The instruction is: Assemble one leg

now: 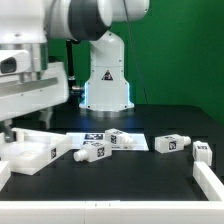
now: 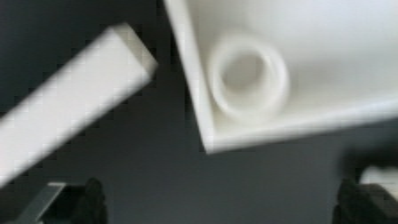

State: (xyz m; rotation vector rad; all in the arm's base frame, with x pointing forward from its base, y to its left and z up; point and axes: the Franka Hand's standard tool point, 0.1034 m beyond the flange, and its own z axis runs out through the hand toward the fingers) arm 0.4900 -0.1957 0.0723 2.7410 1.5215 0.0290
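On the black table [image 1: 150, 170], exterior view's left side, the arm [image 1: 40, 70] fills the upper corner, bent over and pointing its wrist down at the big flat white panel [image 1: 35, 152]. Wrist view confirms: camera looks straight down on a panel corner with its round socket [image 2: 249, 75], and a white bar [image 2: 71, 100] lies apart from it across a dark gap; can't tell what the bar is. Thin marker board [image 1: 86, 134] lies flat near the table's middle. Legs all loose and lying on the table, none in a socket: nearest leg [image 1: 92, 151] just beside the panel toward the exterior view's right, second leg [image 1: 122, 138] near it, third leg [image 1: 172, 143] and fourth leg [image 1: 201, 152] well apart further right. Gripper [image 2: 222, 200] is spread wide and empty, dark fingertips [image 2: 71, 200] at the wrist frame's edges with only table between them; it hangs over the panel corner, not over any leg. Judgement: the legs look like light, rigid, smooth plastic, not fragile but prone to roll or slip on their sides. Best hold is across the thicker tagged body, jaws square to its flat faces, leaving the narrow round end free for the socket. No leg is grasped yet, so the task looks barely begun.
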